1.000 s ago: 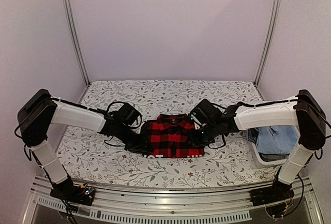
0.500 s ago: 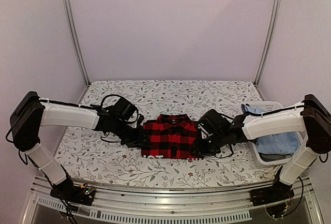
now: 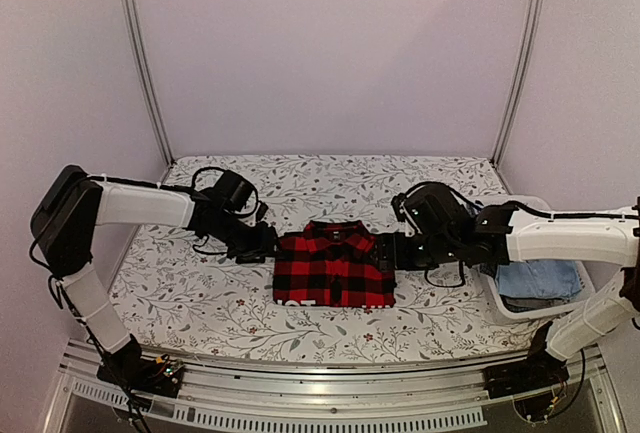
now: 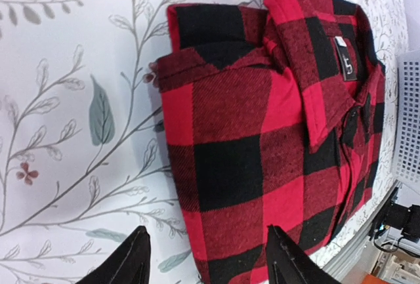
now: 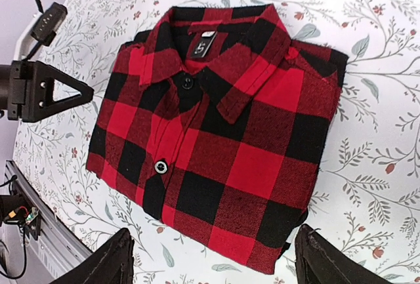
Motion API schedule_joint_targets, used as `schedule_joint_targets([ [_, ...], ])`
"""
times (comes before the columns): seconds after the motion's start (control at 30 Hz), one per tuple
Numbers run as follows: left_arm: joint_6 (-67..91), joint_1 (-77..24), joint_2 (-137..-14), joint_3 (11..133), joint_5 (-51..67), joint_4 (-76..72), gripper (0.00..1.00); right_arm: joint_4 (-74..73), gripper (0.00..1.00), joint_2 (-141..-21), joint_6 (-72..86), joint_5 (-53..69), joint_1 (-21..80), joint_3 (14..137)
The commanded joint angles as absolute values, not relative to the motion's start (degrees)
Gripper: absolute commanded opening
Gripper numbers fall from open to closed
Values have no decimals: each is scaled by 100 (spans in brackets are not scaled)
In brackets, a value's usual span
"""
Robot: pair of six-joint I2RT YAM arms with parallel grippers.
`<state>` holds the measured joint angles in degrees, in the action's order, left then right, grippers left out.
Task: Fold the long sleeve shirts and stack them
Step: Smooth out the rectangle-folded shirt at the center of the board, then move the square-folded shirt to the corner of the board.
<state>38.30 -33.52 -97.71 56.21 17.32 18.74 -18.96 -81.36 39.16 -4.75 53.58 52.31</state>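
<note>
One long sleeve shirt, red-and-black check, lies folded into a neat rectangle in the middle of the table, collar toward the back. My left gripper stands open just off its left edge, touching nothing. My right gripper stands open at its right edge. In the left wrist view the shirt fills the right half, and the left gripper straddles its edge with jaws apart. In the right wrist view the whole shirt shows, buttons up, with the right gripper wide open below it.
A white laundry basket stands at the table's right side with blue denim cloth in it, under my right forearm. The floral tablecloth covers the table. Metal posts rise at both back corners.
Both grippers have opened and drawn back from the shirt's sides, the left toward the left, the right toward the basket. The shirt lies flat and still.
</note>
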Motion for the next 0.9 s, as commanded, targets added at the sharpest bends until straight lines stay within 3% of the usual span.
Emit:
schedule_joint_targets([
  [0.0, 3499, -3331, -10259, 6018, 1983, 1820, 59, -1924, 84, -7772, 3763, -985, 5362, 5353],
  [0.33, 3555, -3619, -10989, 6415, 2100, 1834, 47, -1940, 84, -7563, 3737, -1085, 5356, 5309],
  [0.8, 3730, -3741, -11022, 6885, 1481, 2182, 1, -1942, 84, -7569, 3685, -1185, 5359, 5370],
  [0.87, 3665, -3679, -10990, 6968, 1231, 2334, 0, -1940, 84, -7553, 3654, -1231, 5355, 5378],
])
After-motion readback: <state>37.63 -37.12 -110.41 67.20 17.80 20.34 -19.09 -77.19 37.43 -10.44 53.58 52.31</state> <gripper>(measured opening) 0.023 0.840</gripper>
